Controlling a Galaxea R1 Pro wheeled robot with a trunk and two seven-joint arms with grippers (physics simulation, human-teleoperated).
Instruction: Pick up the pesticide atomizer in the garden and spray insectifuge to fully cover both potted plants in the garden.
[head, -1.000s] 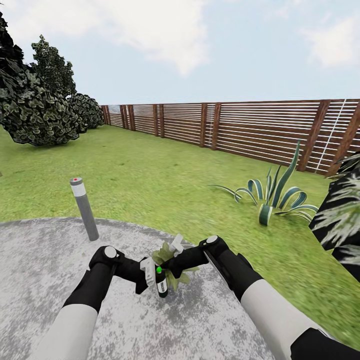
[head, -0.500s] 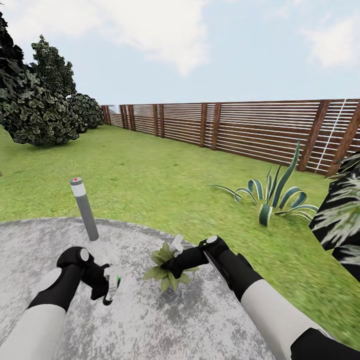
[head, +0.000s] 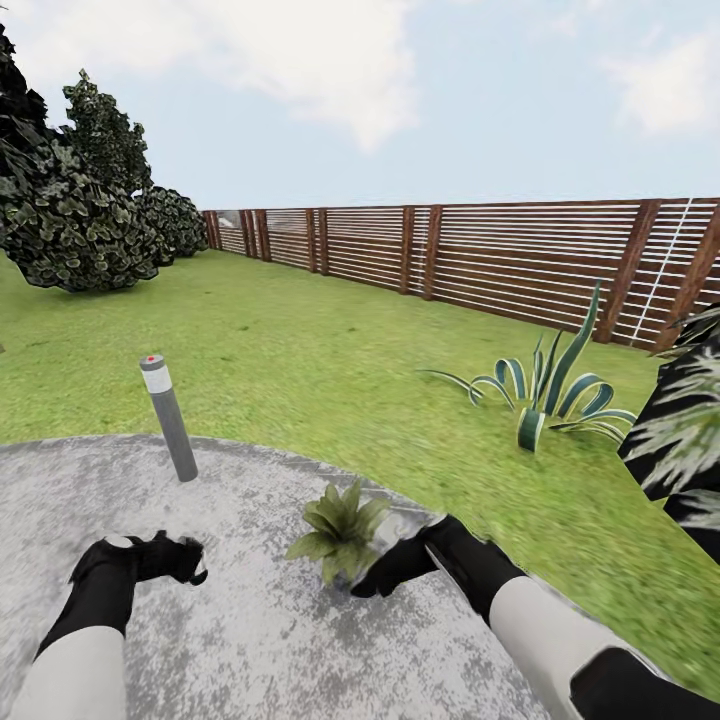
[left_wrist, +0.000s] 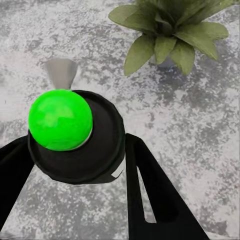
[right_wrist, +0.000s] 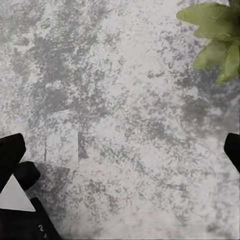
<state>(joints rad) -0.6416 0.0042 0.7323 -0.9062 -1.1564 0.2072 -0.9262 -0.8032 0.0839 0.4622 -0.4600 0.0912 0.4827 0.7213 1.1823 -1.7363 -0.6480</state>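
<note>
A short grey metal post (head: 169, 418) with a white band and a red dot on top stood upright at the far edge of the round grey stone slab (head: 250, 640). Big dark green bushes (head: 75, 200) grew far off. A spiky plant with long curling blue-green striped leaves (head: 545, 395) sat near a dark palm with white-streaked fronds (head: 680, 440). White clouds (head: 300, 50) hung in the blue sky.

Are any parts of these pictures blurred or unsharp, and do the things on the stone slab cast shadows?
Head view: the grass is smeared near the agave; fence and bollard are sharp; the potted plant casts only a faint shadow. Left wrist view: the atomizer in the left pincer is crisp, soft shading under the plant. Right wrist view: the stone slab is slightly soft, evenly lit.
</note>
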